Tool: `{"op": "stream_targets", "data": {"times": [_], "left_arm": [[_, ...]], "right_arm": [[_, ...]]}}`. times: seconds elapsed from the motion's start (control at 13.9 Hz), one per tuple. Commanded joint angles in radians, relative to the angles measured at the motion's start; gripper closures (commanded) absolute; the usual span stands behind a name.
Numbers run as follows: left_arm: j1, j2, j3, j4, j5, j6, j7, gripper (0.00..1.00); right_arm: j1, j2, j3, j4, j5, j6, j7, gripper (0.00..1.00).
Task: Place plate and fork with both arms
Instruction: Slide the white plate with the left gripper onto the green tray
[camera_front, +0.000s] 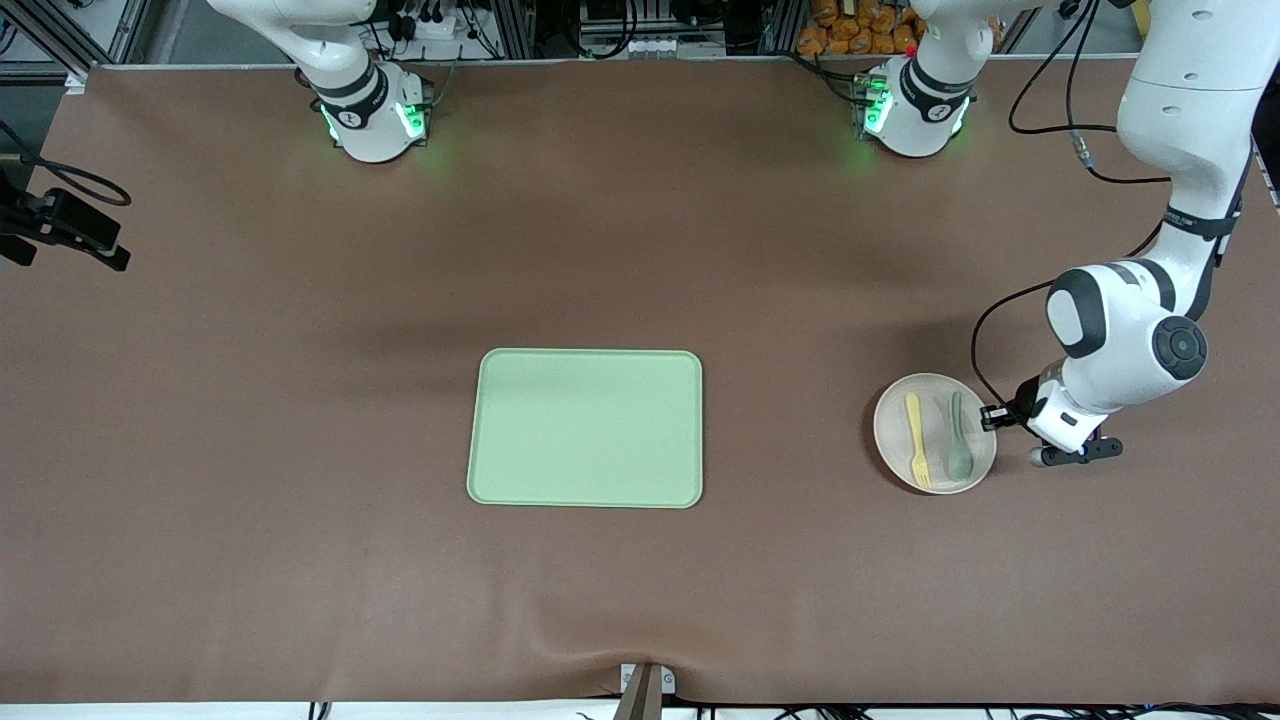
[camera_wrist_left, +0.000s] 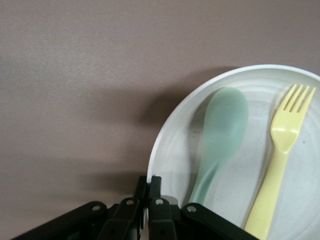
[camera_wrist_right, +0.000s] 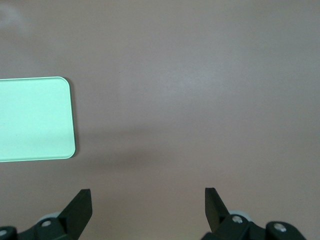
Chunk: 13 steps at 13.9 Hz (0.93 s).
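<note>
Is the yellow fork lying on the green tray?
No, the fork lies on the plate beside a spoon; the tray holds nothing.

Plate (camera_front: 892, 445): off-white, faintly speckled, at the black left gripper (camera_wrist_left: 148, 186). On it, fork (camera_front: 916, 441): pale yellow; spoon (camera_front: 958, 436): muted grey-green. Tray (camera_front: 586, 428): plain light green, unpatterned. Table cover (camera_front: 300, 400): uniform matte brown. Right gripper (camera_wrist_right: 148, 206): black fingers. Arms: white with black joint bands; bases lit green.

Robotics lab — aluminium framing (camera_front: 60, 40), cables (camera_front: 1050, 110)
</note>
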<state>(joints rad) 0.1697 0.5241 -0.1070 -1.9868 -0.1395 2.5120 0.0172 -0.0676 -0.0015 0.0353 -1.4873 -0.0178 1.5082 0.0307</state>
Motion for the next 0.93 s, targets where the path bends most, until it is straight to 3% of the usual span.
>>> {"op": "stream_targets", "data": {"times": [0.0,0.36,0.5,0.86], "left_arm": [[0.014,-0.001,-0.029,0.002,-0.061,-0.004,0.007,1.00],[0.013,-0.056,-0.086,0.002,-0.065,-0.022,-0.034,1.00],[0.011,-0.093,-0.132,0.006,-0.063,-0.097,-0.120,1.00],[0.007,-0.151,-0.281,0.016,-0.063,-0.113,-0.307,1.00]], "right_arm": [[-0.014,-0.008,0.008,-0.007,0.007,-0.003,-0.005,0.00],[-0.015,-0.008,0.008,-0.007,0.007,-0.002,-0.005,0.00],[-0.011,-0.008,0.008,-0.007,0.007,-0.003,-0.005,0.00],[-0.012,-0.006,0.008,-0.007,0.007,0.000,-0.005,0.00]]}}
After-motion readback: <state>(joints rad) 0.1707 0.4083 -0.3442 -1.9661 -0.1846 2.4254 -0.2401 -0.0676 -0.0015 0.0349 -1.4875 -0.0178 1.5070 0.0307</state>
